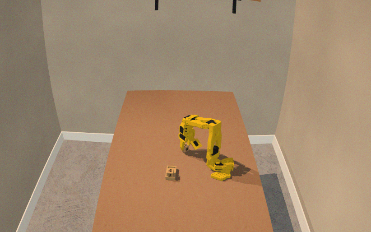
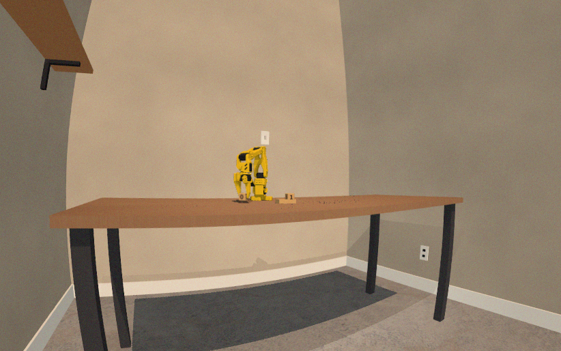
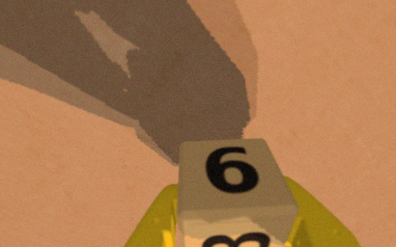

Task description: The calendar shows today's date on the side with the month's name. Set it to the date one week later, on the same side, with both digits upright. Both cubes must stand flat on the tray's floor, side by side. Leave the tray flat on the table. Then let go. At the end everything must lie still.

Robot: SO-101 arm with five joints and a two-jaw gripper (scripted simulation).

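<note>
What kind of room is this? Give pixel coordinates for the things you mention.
Perhaps a small workroom: a long table (image 1: 141, 201) (image 2: 187, 213) with a yellow robot arm (image 1: 214, 135) (image 2: 261, 165), a wall outlet (image 2: 424, 253), and a dark rug (image 1: 273, 196) (image 2: 231, 313) on the floor.

It looks like a plain room, kind unclear: a table (image 1: 152, 201) (image 2: 256, 216) (image 3: 341, 96), rug (image 1: 276, 198) (image 2: 248, 309) below, shelf (image 1: 255, 0) (image 2: 52, 35) at ten o'clock in the exterior view.

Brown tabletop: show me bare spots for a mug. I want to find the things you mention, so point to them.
In the top view, room shows beyond the yellow arm (image 1: 214, 135) (image 2: 263, 162), left of the small wooden tray (image 1: 170, 178) (image 2: 285, 201), and below it. Crowded: the yellow gripper (image 1: 186, 147) (image 2: 241, 197) (image 3: 236, 212), clamped on a numbered wooden cube (image 1: 186, 148) (image 2: 241, 197) (image 3: 232, 176); the tray, holding another.
</note>
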